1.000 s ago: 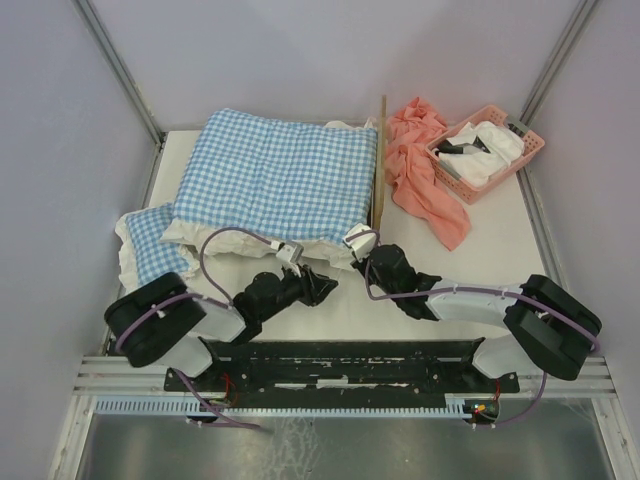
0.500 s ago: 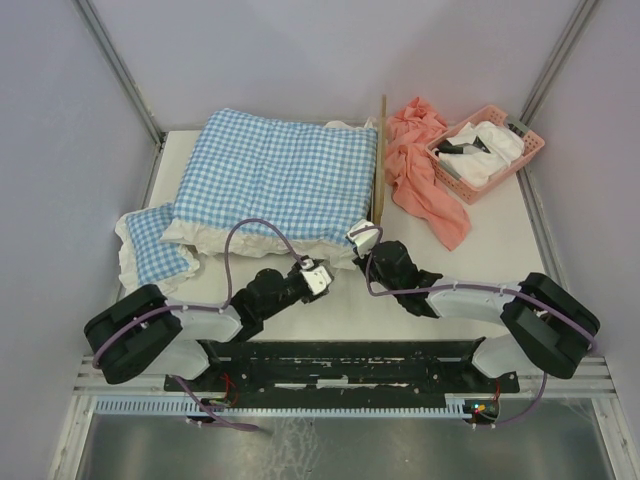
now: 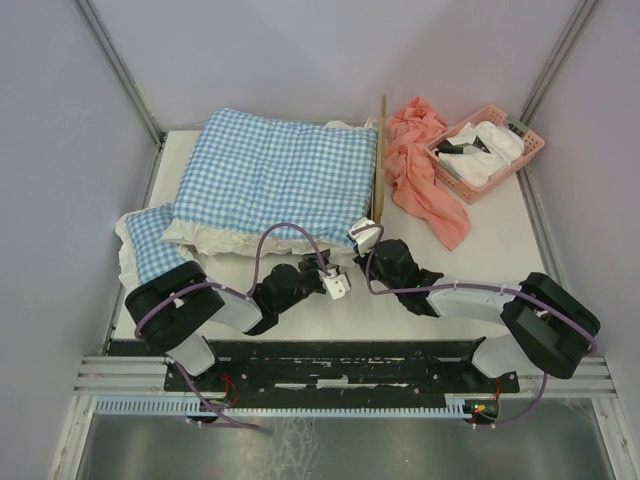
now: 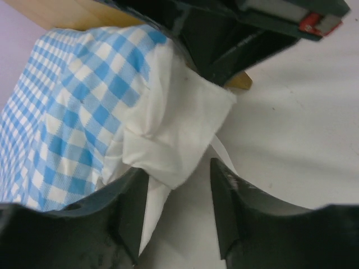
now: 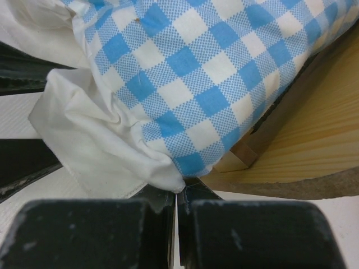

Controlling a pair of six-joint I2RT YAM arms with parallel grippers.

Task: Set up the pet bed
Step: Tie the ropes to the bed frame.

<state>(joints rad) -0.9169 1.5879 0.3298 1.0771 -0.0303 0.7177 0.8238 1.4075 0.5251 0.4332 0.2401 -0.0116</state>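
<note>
The checked cushion (image 3: pixel 275 180) covers the pet bed (image 3: pixel 381 165) toward the table's (image 3: pixel 500 250) far left corner, with only the bed's right rail showing. I judge that the cushion's near right corner is being seated, and next its frill (image 4: pixel 179 123) needs tucking inside the rail. The 2 arms reach low to that corner. The left gripper (image 4: pixel 178 207) is spread around the frill. The right gripper (image 5: pixel 176 218) is pressed together at the frill's edge; whether it pinches the fabric is unclear.
</note>
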